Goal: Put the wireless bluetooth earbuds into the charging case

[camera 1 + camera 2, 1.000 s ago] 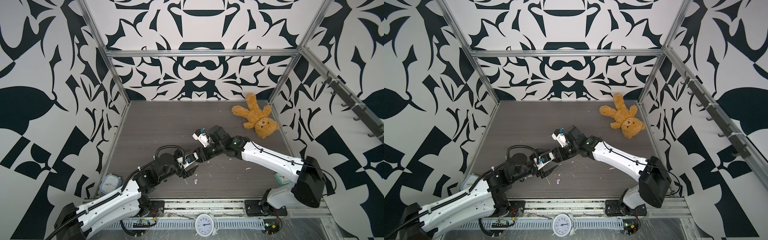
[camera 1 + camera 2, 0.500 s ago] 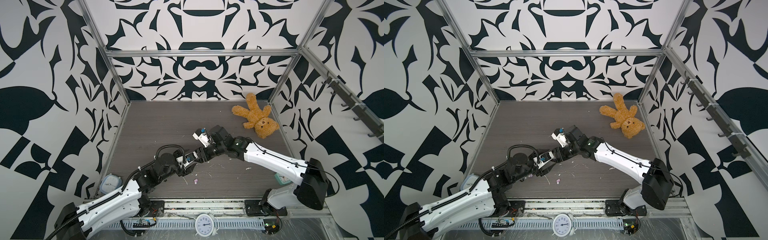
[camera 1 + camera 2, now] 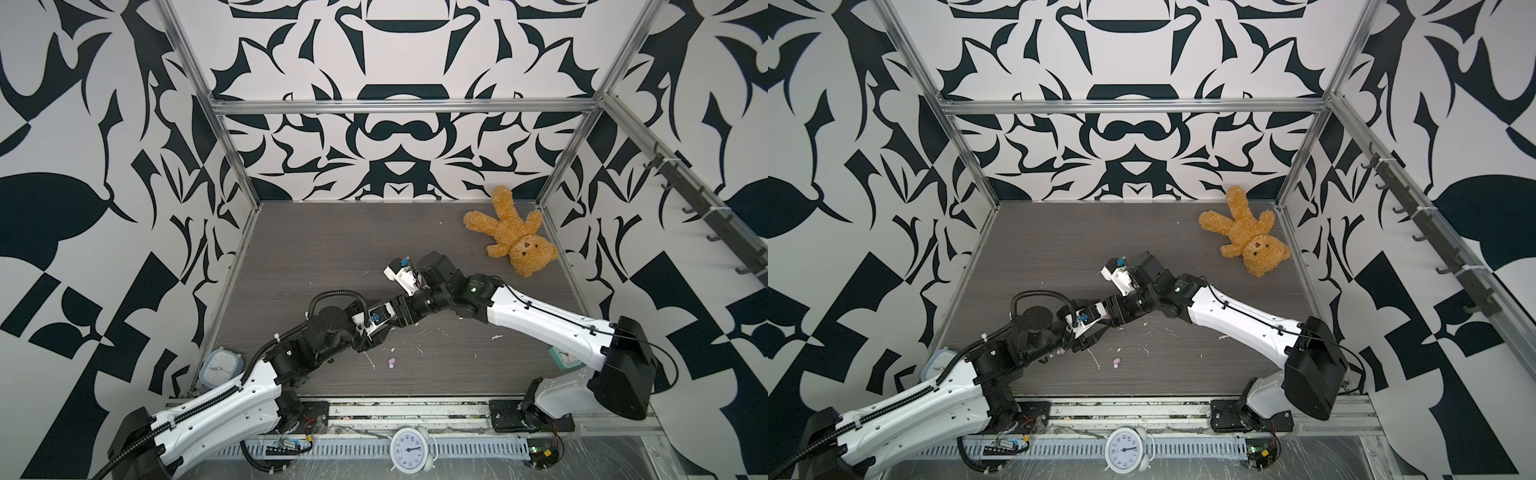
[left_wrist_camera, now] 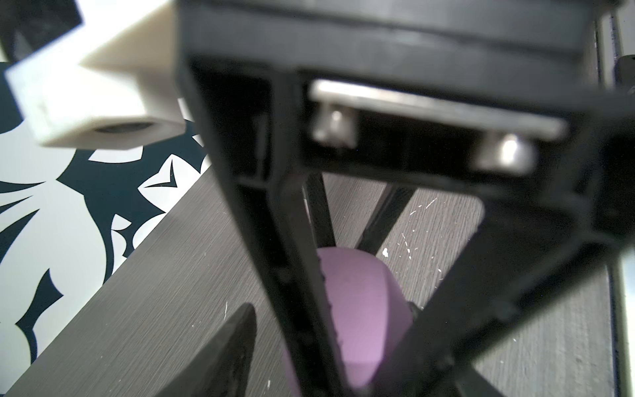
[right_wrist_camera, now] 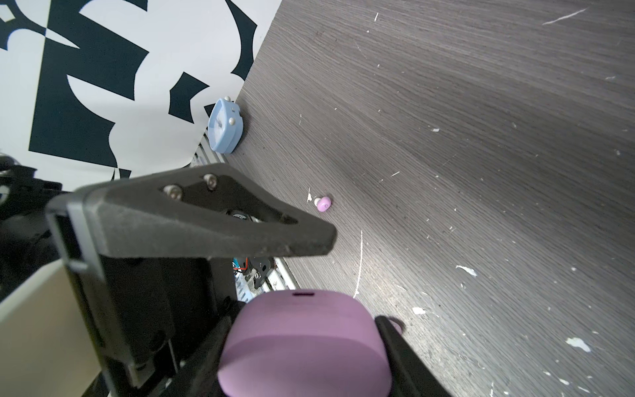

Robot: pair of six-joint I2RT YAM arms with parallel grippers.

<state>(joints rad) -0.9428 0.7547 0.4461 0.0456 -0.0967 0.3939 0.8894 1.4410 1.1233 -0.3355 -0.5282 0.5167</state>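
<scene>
Roughly mid-desk, a little toward the near edge, the two arms meet tip to tip. The right claw (image 5: 302, 338) is clamped on the lilac charging case (image 5: 305, 347): a black finger presses each side of it, and the case is held well above the dark wood-grain desk (image 3: 332, 249). A seam runs across the case and a small slot shows on its end.

The left claw (image 3: 379, 332) reaches in from the left, right up against the case. In the right wrist view one finger (image 5: 206, 220) of it hangs over the case, apart from it. This claw is part open and has hold of nothing.

One lilac earbud (image 5: 323, 203) with a pale tip lies loose on the desk, nearer the front edge than both claws and clear of them; it shows in both top views (image 3: 391, 362) (image 3: 1116, 363). A small lilac bit peeks out behind the right claw's finger, too hidden to name.

White scraps (image 5: 466, 270) are scattered over the desk. A blue alarm clock (image 5: 225, 132) stands at the near left corner, and a teddy bear (image 3: 509, 232) lies at the far right.
</scene>
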